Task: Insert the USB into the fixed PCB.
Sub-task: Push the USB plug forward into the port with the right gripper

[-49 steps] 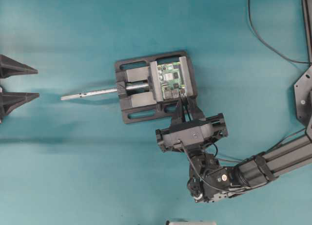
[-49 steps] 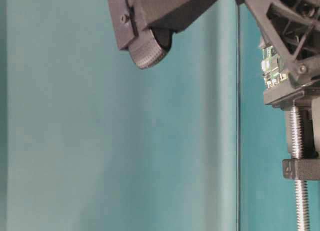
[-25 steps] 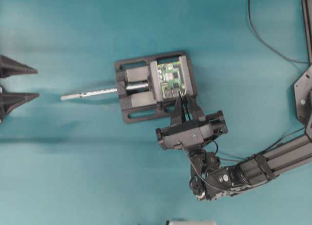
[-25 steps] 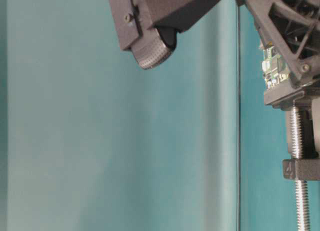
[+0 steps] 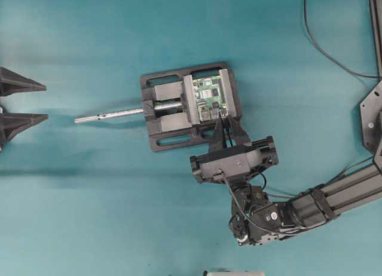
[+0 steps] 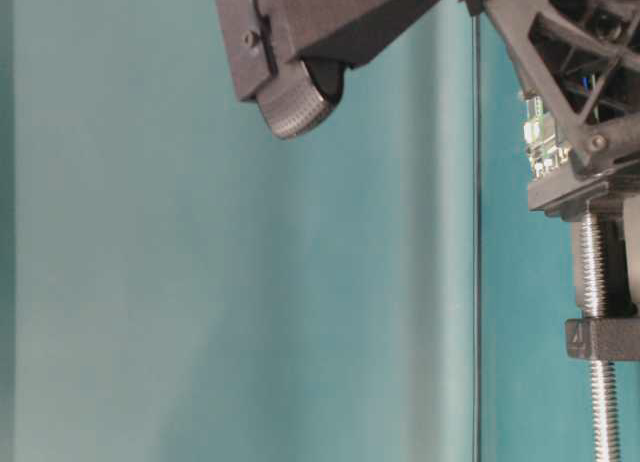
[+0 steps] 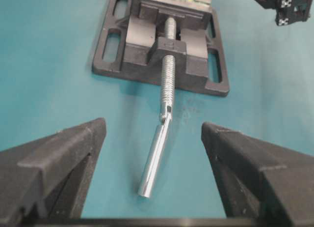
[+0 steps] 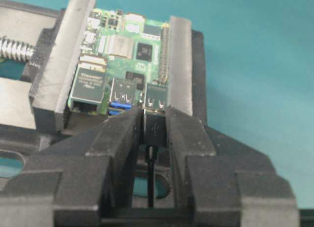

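The fixed PCB (image 5: 208, 97) (image 8: 128, 45) is a green board clamped in a black vise (image 5: 161, 123). My right gripper (image 8: 156, 120) (image 5: 222, 122) is shut on the USB (image 8: 156, 126), a small dark plug whose thin black cable (image 8: 151, 183) runs back between the fingers. The plug's front end sits at the right-hand silver port (image 8: 157, 97) on the board's near edge; how deep it sits cannot be told. My left gripper (image 7: 154, 133) (image 5: 45, 101) stands open at the far left, pointing at the vise's screw rod (image 7: 159, 151), with nothing between its fingers.
The vise's silver screw rod (image 5: 110, 114) sticks out to the left over the teal table. A loose black cable (image 5: 325, 46) lies at the top right. In the table-level view the right arm's body (image 6: 320, 32) fills the top, with the vise screw (image 6: 598, 282) at right.
The right arm's wrist and forearm held still, and its fingertips stayed at the board. The left gripper has not moved.
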